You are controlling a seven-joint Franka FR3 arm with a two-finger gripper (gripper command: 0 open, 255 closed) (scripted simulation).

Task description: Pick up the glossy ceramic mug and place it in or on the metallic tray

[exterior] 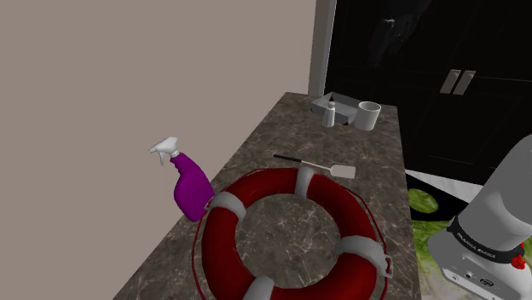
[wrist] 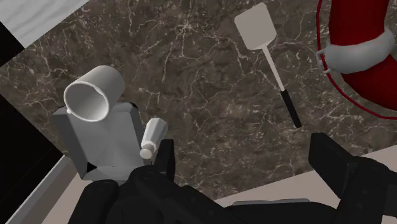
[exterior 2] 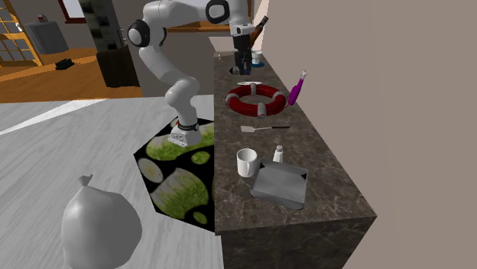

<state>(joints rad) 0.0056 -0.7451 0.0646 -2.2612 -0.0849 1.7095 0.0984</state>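
Note:
A plain white mug (exterior 2: 246,162) stands upright on the dark marble counter, just beside a corner of the grey tray (exterior 2: 279,185). In the shoulder view the mug (exterior: 368,115) is at the counter's far end, right of the tray (exterior: 338,106). A small white bottle (exterior 2: 279,154) stands at the tray's edge. My gripper (exterior 2: 243,65) hangs high over the counter, on the mug's side of the red ring. In the wrist view the gripper (wrist: 248,165) is open with nothing between its fingers; the mug (wrist: 92,98) and tray (wrist: 102,143) lie to the left.
A red-and-grey life ring (exterior: 286,234) covers much of the counter, with a purple spray bottle (exterior: 189,183) beside it near the wall. A spatula (exterior: 315,164) lies between ring and tray. Dark cabinets (exterior: 443,85) stand behind. On the floor lies a grey bag (exterior 2: 99,225).

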